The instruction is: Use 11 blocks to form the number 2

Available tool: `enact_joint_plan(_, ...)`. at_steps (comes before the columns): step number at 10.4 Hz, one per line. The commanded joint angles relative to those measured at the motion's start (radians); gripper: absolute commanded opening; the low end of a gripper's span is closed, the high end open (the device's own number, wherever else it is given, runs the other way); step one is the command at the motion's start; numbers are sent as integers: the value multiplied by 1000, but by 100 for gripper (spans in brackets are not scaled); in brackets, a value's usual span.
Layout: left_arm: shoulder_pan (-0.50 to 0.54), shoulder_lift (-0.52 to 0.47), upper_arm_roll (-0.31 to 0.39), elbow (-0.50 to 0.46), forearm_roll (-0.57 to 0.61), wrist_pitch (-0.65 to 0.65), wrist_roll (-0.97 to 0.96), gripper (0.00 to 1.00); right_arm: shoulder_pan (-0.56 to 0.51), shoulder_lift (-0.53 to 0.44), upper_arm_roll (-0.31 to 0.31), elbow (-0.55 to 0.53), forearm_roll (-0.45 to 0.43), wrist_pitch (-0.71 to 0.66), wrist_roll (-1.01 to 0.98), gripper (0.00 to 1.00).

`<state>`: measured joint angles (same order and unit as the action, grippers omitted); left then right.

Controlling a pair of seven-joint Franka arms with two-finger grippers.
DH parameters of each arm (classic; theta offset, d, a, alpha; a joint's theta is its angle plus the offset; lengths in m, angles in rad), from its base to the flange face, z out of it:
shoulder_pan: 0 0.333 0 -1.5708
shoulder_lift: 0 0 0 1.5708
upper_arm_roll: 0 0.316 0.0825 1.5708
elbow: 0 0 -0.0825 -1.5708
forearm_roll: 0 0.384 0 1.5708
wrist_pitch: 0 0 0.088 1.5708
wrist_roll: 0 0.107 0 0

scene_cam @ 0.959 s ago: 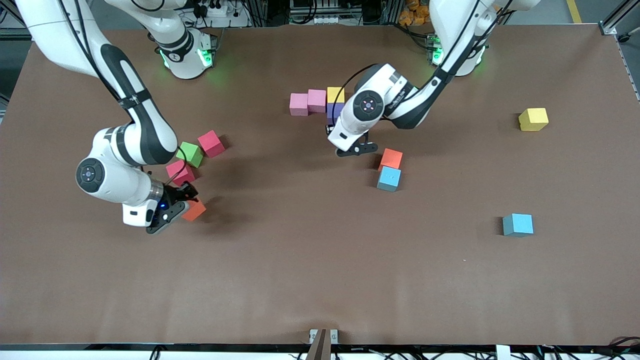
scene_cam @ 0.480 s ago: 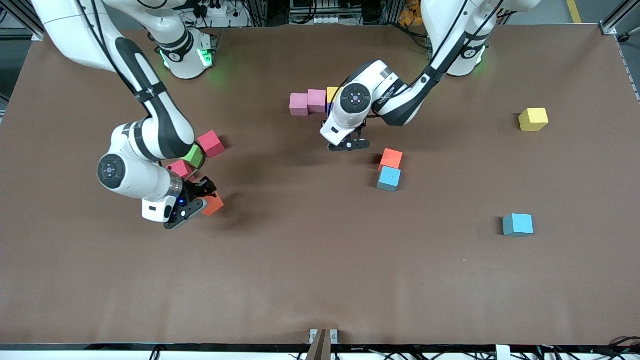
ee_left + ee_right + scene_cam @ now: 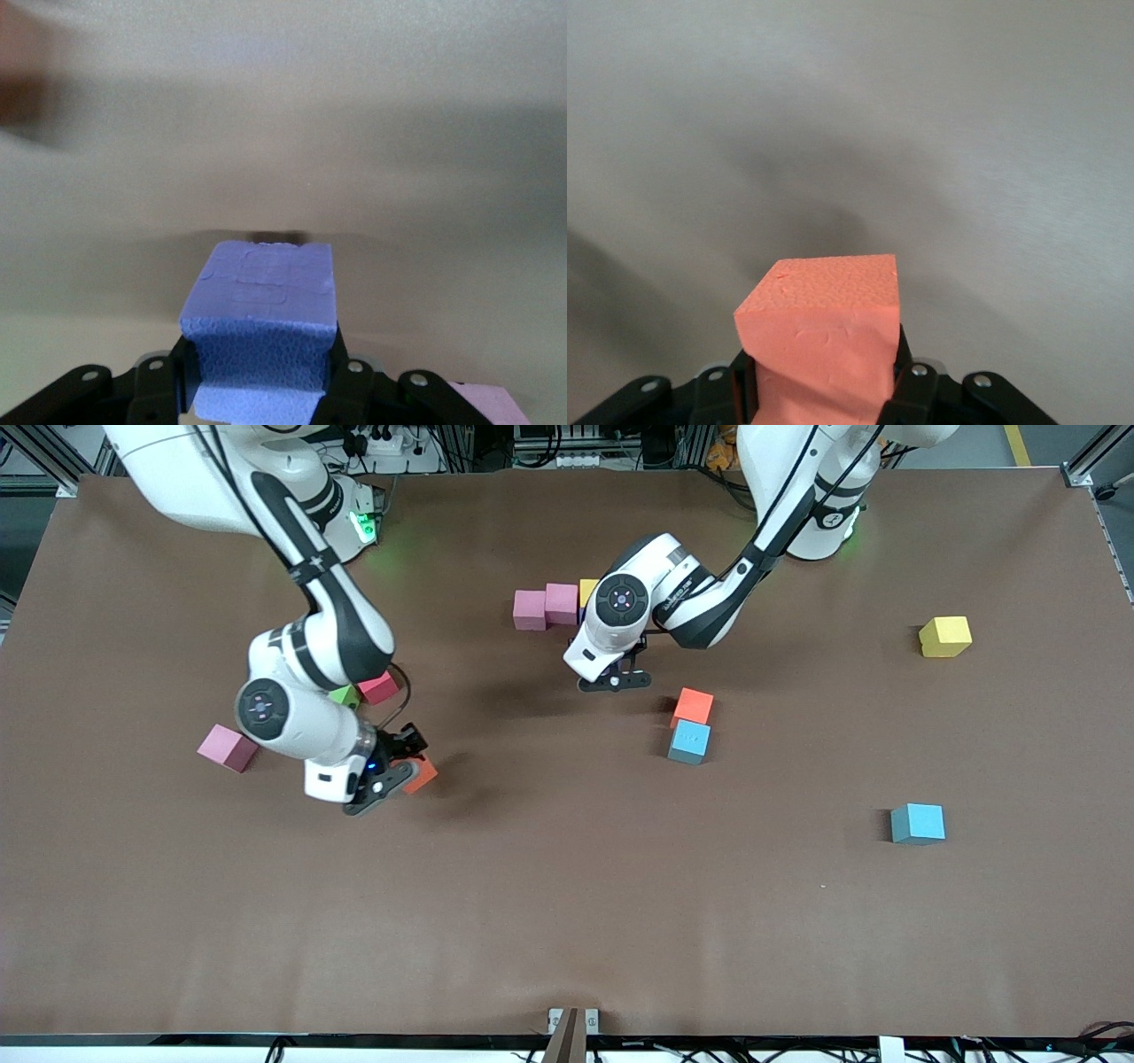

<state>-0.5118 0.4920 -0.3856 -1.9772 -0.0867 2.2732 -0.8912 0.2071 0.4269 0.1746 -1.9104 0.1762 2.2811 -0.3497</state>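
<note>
My right gripper point(image 3: 396, 776) is shut on an orange block point(image 3: 824, 332), whose corner point(image 3: 423, 773) pokes out over bare table. My left gripper point(image 3: 613, 681) is shut on a purple block point(image 3: 262, 305), held above the table next to a row of two pink blocks point(image 3: 546, 606) and a yellow block point(image 3: 588, 591). In the front view my left wrist hides that purple block. Loose on the table lie an orange block point(image 3: 693, 706) touching a light blue block point(image 3: 689, 741), another light blue block point(image 3: 918, 823), a yellow block point(image 3: 945, 636), a pink block point(image 3: 228, 747) and a red block point(image 3: 379, 687).
A green cube point(image 3: 344, 695) sits against the red block, half under my right arm. A pink block's corner point(image 3: 485, 404) shows in the left wrist view. Brown table point(image 3: 567, 921) stretches wide toward the front camera.
My right arm has carried the orange block toward the table's middle, uncovering a pink block. My left gripper has stayed with the purple block next to the pink and yellow row.
</note>
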Motion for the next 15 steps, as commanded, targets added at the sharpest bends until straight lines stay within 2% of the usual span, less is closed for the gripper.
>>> enact_joint_plan(1, -25, 22, 28, 47, 27, -21, -15, 0, 90, -13, -15, -30, -15, -2, -49, 14)
enact_joint_plan(4, -45, 36, 34, 58, 25, -20, -22, 0, 153, -14, -15, -56, -124, 0, -298, 15)
enact_joint_plan(7, -60, 42, 40, 60, 24, -21, -25, 0, 173, -14, -14, -91, -138, 64, -510, 15)
enact_joint_plan(10, -70, 46, 42, 60, 24, -20, -25, 0, 209, -19, -14, -111, -138, 98, -532, 9)
enact_joint_plan(13, -74, 56, 42, 60, 24, -20, -26, 0, 250, -23, -14, -125, -138, 106, -535, 8)
enact_joint_plan(15, -79, 56, 42, 58, 25, -20, -37, 0, 261, -40, -14, -174, -127, 138, -526, 8)
